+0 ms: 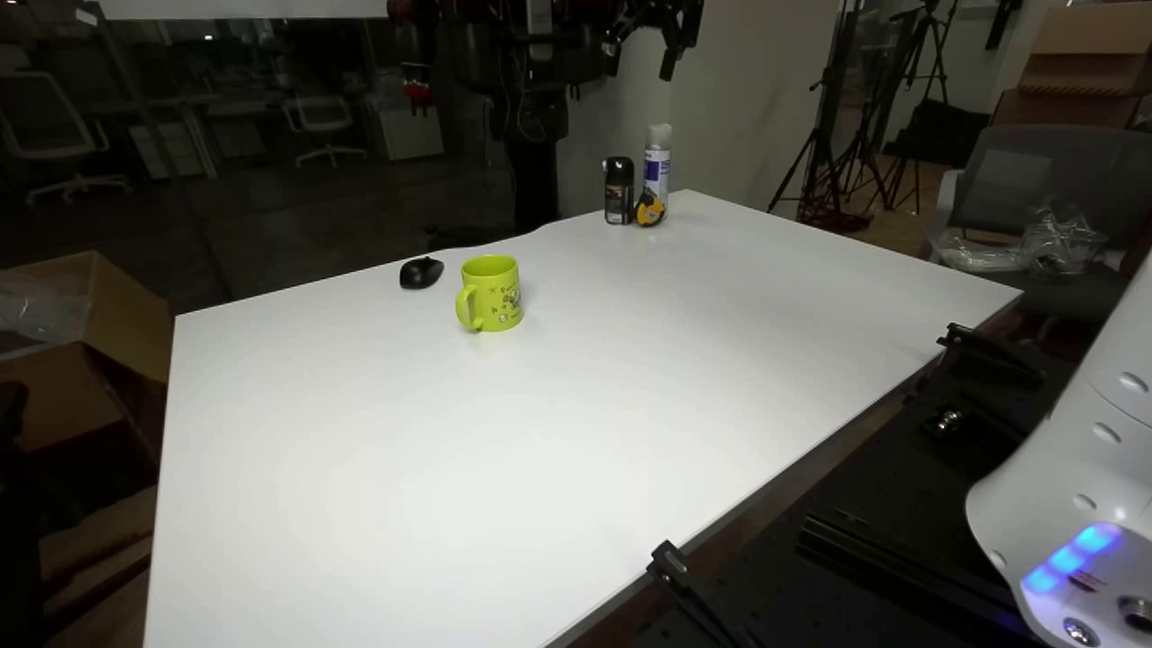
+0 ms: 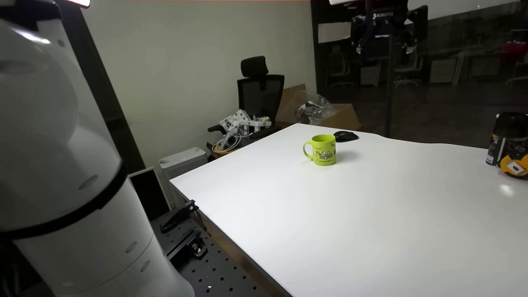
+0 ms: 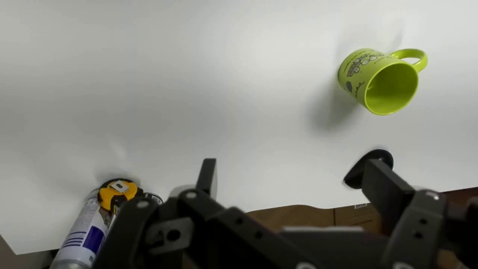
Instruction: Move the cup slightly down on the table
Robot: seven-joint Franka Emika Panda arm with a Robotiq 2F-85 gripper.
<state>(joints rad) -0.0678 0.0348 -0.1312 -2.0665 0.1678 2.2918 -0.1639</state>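
Yellow-green, the cup (image 1: 493, 295) is standing upright on the worktop (image 1: 540, 468); the claw (image 3: 292, 170) is hanging wide and empty, presumably leaving room to straddle it.

The same table (image 1: 558, 396) from above, thrice

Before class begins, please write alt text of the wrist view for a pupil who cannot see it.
A yellow-green mug stands at upper right on a white table, its handle pointing right. An open, empty gripper shows along the bottom, partly covering a black object below the mug. A tape measure and spray can are at lower left.
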